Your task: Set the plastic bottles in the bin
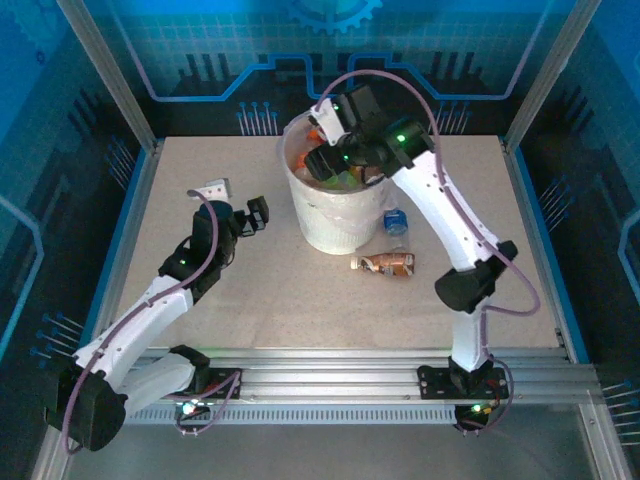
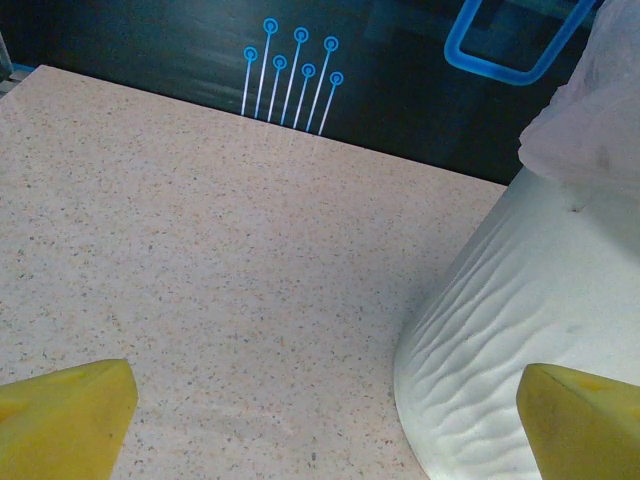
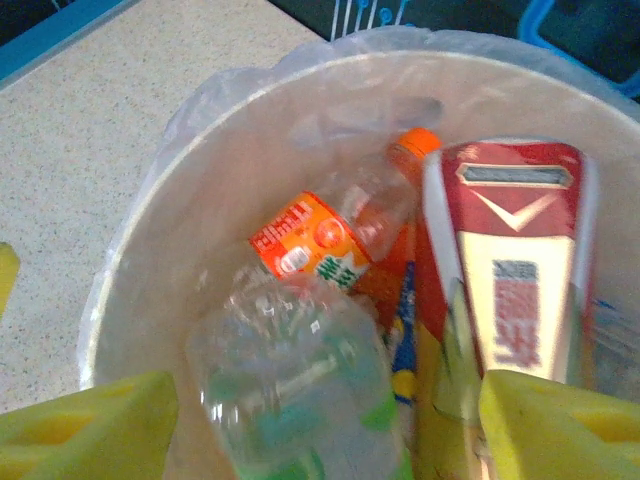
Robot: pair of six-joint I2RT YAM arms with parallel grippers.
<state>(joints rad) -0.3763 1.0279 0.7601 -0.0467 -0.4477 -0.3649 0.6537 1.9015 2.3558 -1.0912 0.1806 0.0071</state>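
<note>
Over the bin (image 1: 335, 225), right gripper (image 3: 320, 392) spread around a green-label bottle (image 3: 290, 365), apparently loose for dropping; left gripper (image 2: 322, 385) spread wide, empty, alongside.

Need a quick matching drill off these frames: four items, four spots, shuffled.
Things:
1. brown-label bottle
2. orange-label bottle
3. left pincer
4. right pincer

Places:
A. open, above the mouth of the bin
B. lying on the table, right of the bin
C. inside the bin
D. open, over bare table left of the bin

Pairs: 1-B, 2-C, 3-D, 4-A
</note>
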